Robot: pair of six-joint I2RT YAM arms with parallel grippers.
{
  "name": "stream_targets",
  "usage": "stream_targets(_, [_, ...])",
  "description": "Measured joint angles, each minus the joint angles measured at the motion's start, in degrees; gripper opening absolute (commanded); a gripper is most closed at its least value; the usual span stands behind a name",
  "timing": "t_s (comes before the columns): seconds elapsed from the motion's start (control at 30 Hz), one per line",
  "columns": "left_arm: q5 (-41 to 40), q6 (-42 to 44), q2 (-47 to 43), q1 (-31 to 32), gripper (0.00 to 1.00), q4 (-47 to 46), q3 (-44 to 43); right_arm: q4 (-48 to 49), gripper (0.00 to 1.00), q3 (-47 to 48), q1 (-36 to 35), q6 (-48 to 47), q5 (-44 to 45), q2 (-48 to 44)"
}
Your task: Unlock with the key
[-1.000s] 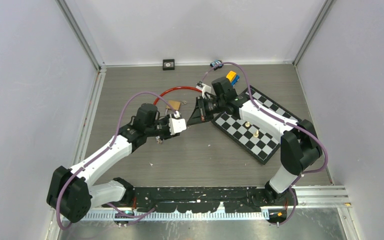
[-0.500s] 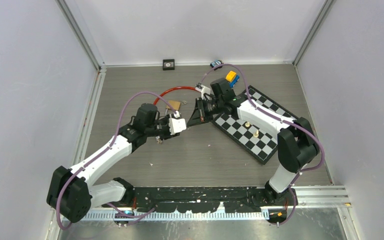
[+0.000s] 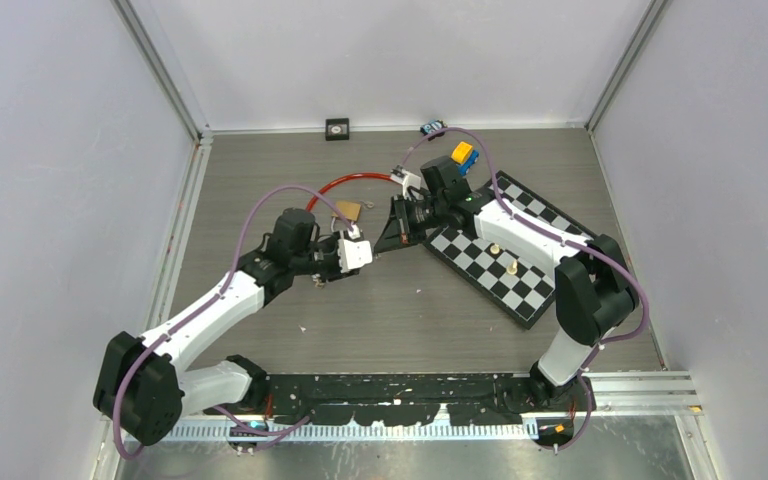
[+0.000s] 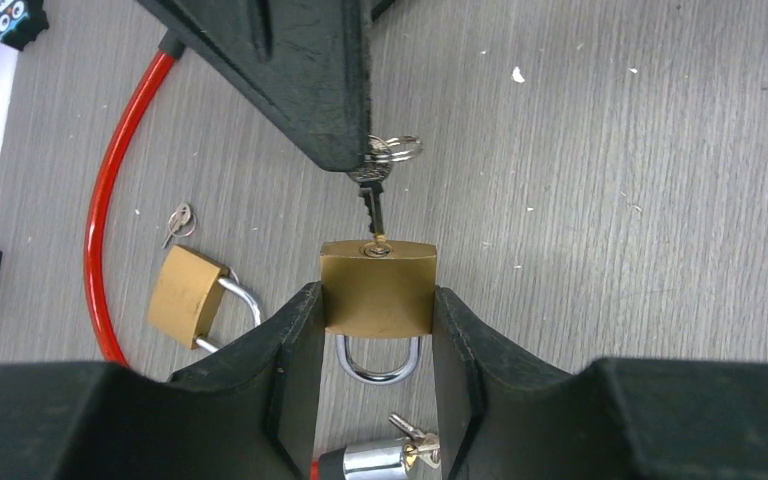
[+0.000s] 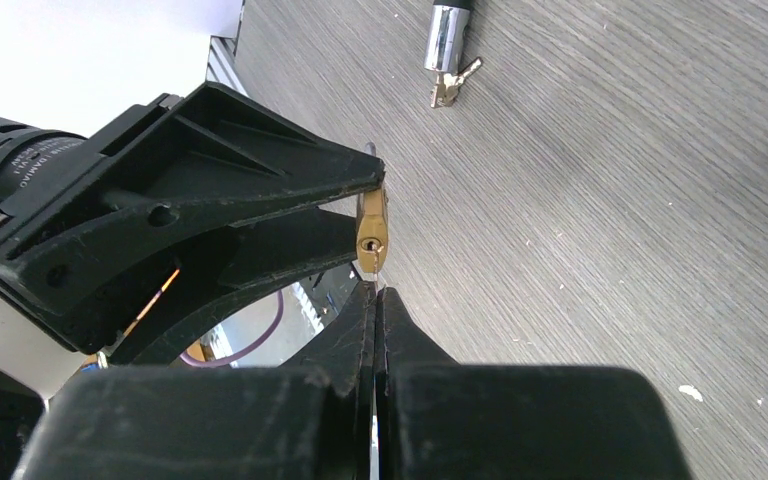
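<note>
Closest, the left arm's jaws grip a brass padlock (image 4: 377, 290) by its narrow sides, with the shackle pointing back toward the wrist and the keyhole facing away. Just beyond the padlock, a key (image 4: 371, 200) meets that keyhole tip-first, apparently barely entered. It is pinched in the right arm's jaws, which are closed tight on it. To do this well, I judge the blade should line up with the padlock body and slide fully home before any twist, with the left grip firm against the turn. Left of the padlock, a second padlock (image 4: 188, 297) lies on the bench (image 4: 610, 200). Farther off curves a red cable (image 4: 94, 240).
</note>
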State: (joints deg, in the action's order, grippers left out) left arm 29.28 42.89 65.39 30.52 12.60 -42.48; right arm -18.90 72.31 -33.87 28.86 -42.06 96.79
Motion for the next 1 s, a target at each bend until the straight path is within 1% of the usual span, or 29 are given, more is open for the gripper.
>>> stream_targets(0.3, [2.32, 2.64, 0.00, 0.00, 0.00, -0.20, 1.42, 0.68, 0.01, -1.46, 0.00, 0.17, 0.00, -0.02])
stream_targets(1.0, [2.36, 4.13, 0.02, 0.00, 0.00, -1.27, 2.25, 2.25, 0.01, -2.80, -0.02, 1.77, -0.28, -0.07])
